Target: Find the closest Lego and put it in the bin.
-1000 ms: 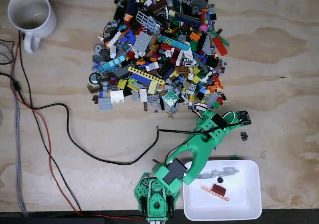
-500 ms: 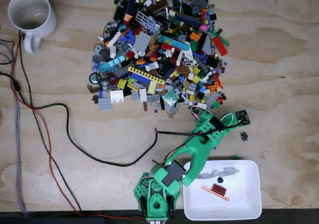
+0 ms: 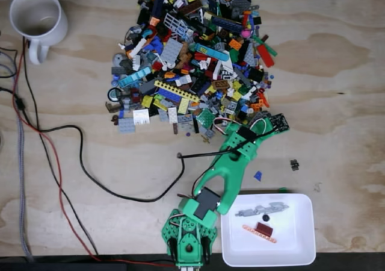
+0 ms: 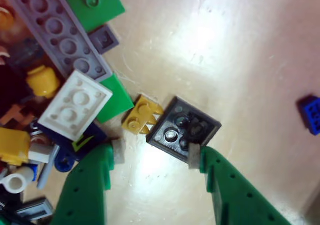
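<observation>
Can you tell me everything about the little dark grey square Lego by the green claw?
The dark grey square Lego is a small flat plate of shiny plastic with four round studs on top. It lies flat on the pale wooden table, turned cornerwise in the wrist view. A yellow piece touches its left corner. The green gripper is open, with one fingertip at the plate's lower edge.

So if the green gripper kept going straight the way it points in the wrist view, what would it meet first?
Probably the dark grey square studded plate, just ahead of the green gripper and touching one fingertip; depth is unclear.
</observation>
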Controlling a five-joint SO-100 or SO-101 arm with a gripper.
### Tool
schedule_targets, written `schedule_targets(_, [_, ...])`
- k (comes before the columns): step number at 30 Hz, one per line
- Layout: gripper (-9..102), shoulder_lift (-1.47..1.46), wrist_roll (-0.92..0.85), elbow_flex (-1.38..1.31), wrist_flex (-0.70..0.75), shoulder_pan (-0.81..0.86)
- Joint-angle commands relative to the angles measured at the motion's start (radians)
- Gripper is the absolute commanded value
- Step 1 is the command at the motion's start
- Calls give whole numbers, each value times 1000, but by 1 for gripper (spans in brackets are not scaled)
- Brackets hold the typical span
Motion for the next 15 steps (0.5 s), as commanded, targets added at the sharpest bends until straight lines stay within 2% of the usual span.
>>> schedule_targets(1, [20, 34, -17, -69, 81, 21])
schedule_targets(9, [20, 49, -101, -130, 179, 164])
schedule_targets(15, [23, 31, -110, -55, 80, 158])
